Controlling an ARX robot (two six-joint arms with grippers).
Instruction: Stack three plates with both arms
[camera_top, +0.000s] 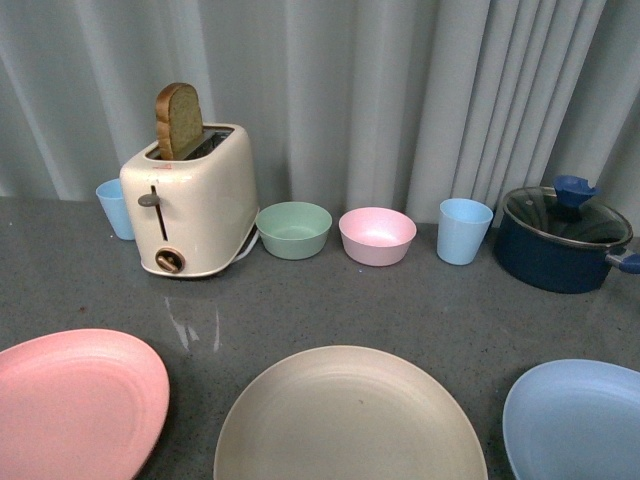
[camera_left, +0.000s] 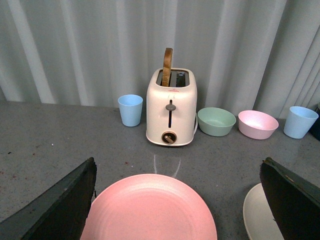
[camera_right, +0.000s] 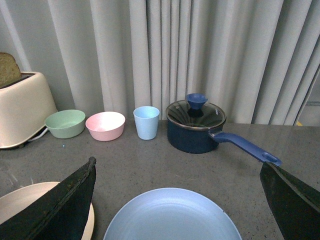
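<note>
Three plates lie apart in a row along the near edge of the grey table: the pink plate (camera_top: 75, 400) at the left, the beige plate (camera_top: 350, 420) in the middle, the light blue plate (camera_top: 578, 420) at the right. Neither gripper shows in the front view. My left gripper (camera_left: 180, 200) is open and empty, its jaws spread wide above the pink plate (camera_left: 150, 210); the beige plate's edge (camera_left: 257, 217) shows beside it. My right gripper (camera_right: 180, 200) is open and empty above the light blue plate (camera_right: 172, 217), with the beige plate (camera_right: 22, 200) alongside.
Along the back stand a light blue cup (camera_top: 116, 208), a cream toaster (camera_top: 192, 200) with a slice of toast (camera_top: 178, 120), a mint-green bowl (camera_top: 294, 229), a pink bowl (camera_top: 377, 235), another light blue cup (camera_top: 464, 230) and a dark blue lidded saucepan (camera_top: 563, 238). Grey curtains hang behind.
</note>
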